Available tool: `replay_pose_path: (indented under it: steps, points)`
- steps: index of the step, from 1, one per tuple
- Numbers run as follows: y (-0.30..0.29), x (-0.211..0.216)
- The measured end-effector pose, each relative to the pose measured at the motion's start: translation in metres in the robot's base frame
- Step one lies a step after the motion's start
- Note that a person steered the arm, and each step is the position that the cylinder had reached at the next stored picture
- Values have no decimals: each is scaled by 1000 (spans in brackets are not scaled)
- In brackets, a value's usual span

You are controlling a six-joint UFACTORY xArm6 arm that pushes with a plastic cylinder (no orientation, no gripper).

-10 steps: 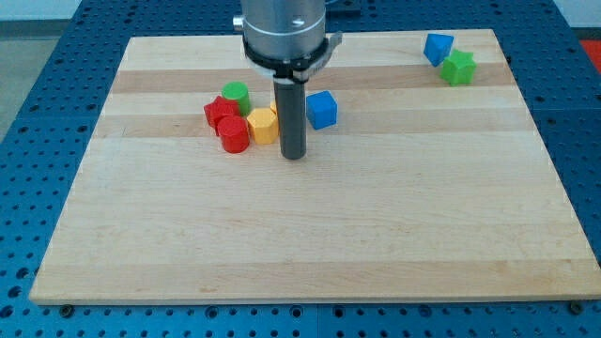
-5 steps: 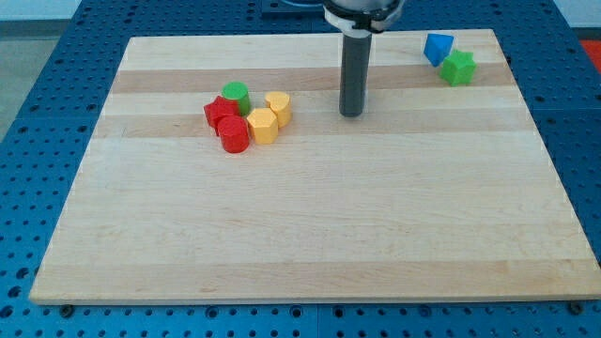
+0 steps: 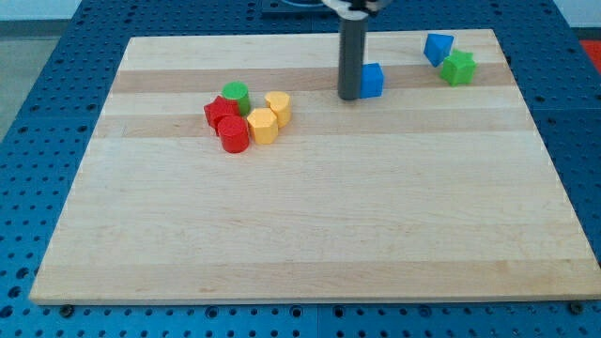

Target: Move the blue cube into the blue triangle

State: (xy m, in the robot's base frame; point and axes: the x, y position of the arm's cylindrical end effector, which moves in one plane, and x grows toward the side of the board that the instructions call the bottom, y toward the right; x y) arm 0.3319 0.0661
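The blue cube (image 3: pixel 373 80) sits on the wooden board near the view's top, right of centre. My tip (image 3: pixel 349 97) is at the cube's left side, touching or nearly touching it. The blue triangle (image 3: pixel 437 47) lies near the view's top right corner, apart from the cube, up and to its right. A green star-shaped block (image 3: pixel 458 68) sits against the triangle's lower right.
A cluster lies left of centre: a green cylinder (image 3: pixel 236 94), a red star-shaped block (image 3: pixel 221 112), a red cylinder (image 3: pixel 234 135), a yellow hexagonal block (image 3: pixel 263 125) and another yellow block (image 3: pixel 278 105). The board's top edge (image 3: pixel 310 38) is close behind the cube.
My tip has swept from left of the blue cube up and to the right. The cube has moved up and right with it, toward the blue triangle. The cluster has not moved.
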Motion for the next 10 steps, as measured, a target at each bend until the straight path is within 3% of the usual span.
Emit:
replay_pose_path:
  steps: [2,5,10]
  points:
    - [41,-20]
    - [35,-58]
    - [78,-71]
